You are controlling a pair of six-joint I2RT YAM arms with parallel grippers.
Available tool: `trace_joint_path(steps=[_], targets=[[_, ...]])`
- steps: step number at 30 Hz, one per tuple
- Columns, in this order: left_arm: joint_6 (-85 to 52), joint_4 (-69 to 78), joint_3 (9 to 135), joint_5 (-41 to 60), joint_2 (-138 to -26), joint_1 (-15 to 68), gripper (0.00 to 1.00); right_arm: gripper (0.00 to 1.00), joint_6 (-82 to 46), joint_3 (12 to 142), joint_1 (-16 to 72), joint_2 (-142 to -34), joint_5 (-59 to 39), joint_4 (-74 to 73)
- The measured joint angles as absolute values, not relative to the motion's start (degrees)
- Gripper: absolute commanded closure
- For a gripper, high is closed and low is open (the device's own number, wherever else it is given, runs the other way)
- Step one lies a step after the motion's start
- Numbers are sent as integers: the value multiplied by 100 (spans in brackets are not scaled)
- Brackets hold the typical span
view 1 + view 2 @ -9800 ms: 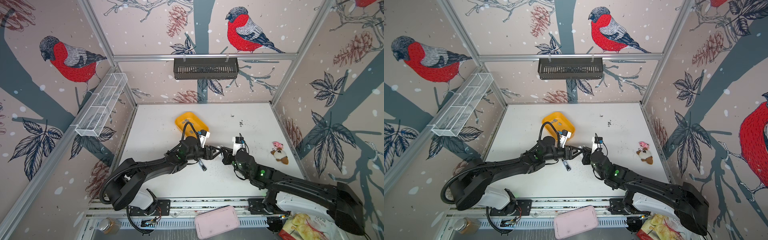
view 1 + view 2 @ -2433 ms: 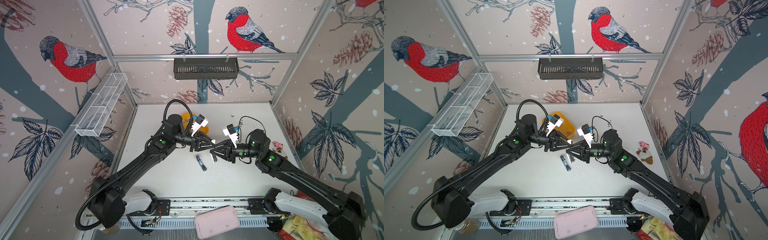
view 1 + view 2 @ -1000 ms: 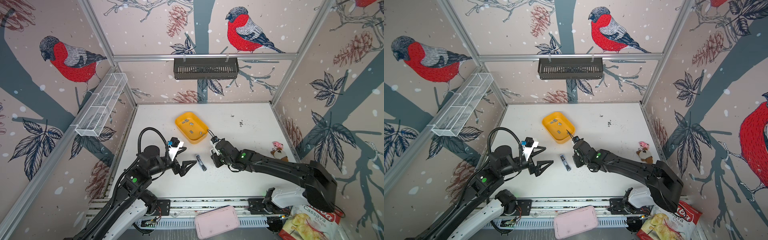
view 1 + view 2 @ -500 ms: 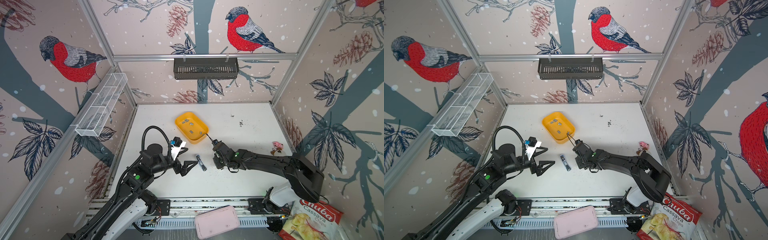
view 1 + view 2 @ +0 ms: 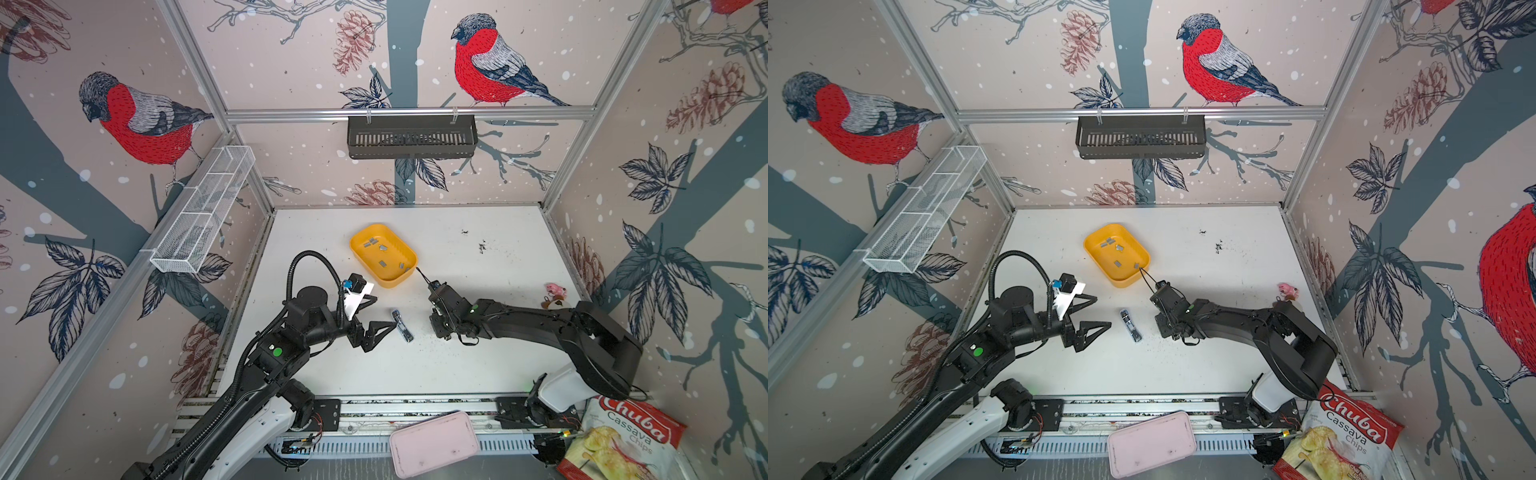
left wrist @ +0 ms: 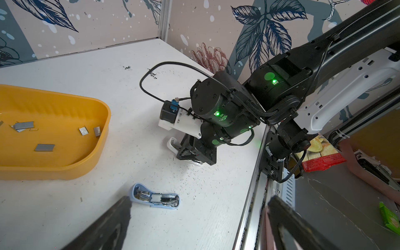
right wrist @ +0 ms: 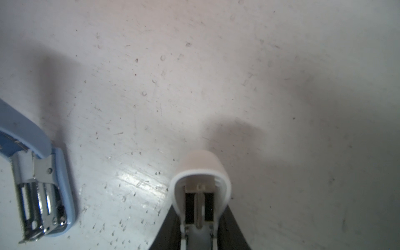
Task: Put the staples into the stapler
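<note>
Several grey staples (image 5: 383, 263) (image 6: 44, 147) lie in the yellow tray (image 5: 390, 284) (image 6: 65, 171) at mid-table. A light blue stapler (image 5: 402, 325) (image 5: 1131, 325) (image 6: 154, 199) (image 7: 36, 184) lies opened flat in front of the tray, its metal channel facing up. My left gripper (image 5: 385, 312) (image 6: 200, 200) hovers open just left of it, holding nothing. My right gripper (image 5: 440, 328) (image 7: 200, 216) points down at the table right of the blue stapler. It is shut on a small white stapler (image 7: 200, 184) (image 6: 173, 148) whose end rests on the table.
A small pink toy (image 5: 555, 291) lies by the right wall. At the front edge sit a pink case (image 5: 434, 444) and a chips bag (image 5: 619, 440). A black basket (image 5: 411, 137) hangs on the back wall and a white wire basket (image 5: 203, 208) on the left wall.
My left gripper has drawn back to the left of the blue stapler. The right arm's elbow has folded lower while its gripper stays down on the table. The chips bag has come further into view.
</note>
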State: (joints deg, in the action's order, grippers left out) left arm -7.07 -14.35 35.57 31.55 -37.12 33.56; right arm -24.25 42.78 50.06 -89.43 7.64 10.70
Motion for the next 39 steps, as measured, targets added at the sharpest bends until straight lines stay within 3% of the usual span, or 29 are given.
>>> trace_joint_path(steps=[25,39], targets=[[-707,-1435,3551,3197,-3857,3356,2,59,-2453,4257,5019,-8783,766,1007],[-714,-1435,3548,3155,-3896,3356,2,58,-2571,4053,5063,-7454,906,987]])
